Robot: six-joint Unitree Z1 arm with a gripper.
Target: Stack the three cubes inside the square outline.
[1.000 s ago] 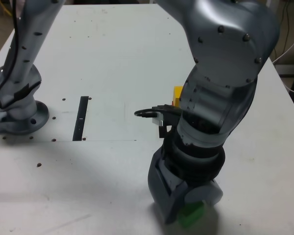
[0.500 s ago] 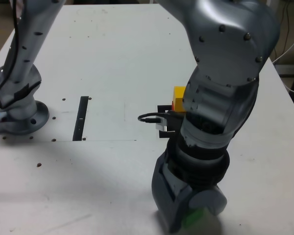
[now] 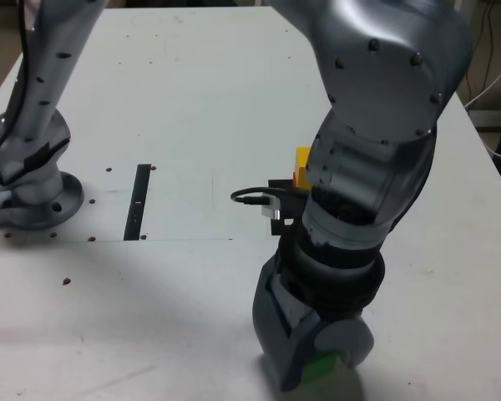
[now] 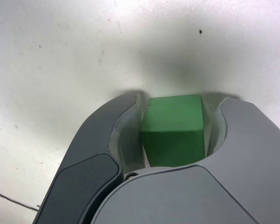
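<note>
In the wrist view the green cube (image 4: 173,128) sits on the white table, pinched between the two grey jaws of my gripper (image 4: 177,105), which is shut on it. In the exterior view the gripper (image 3: 316,361) is down at the table's near edge, with only a corner of the green cube (image 3: 321,365) showing under it. The yellow cube (image 3: 302,159) peeks out behind the arm, with a sliver of the red cube (image 3: 297,177) beneath it. A black corner of the square outline (image 3: 277,185) shows beside them; the arm hides the remainder.
A narrow black strip (image 3: 139,200) lies on the white table toward the exterior view's left. The arm's base (image 3: 33,196) stands at the far left. A black cable (image 3: 249,196) loops out from the wrist. The table's near edge is close to the gripper.
The jaws have closed in around the green cube, which was half exposed beside them one second ago. The wrist has dropped slightly and shifted a little over the cube.
</note>
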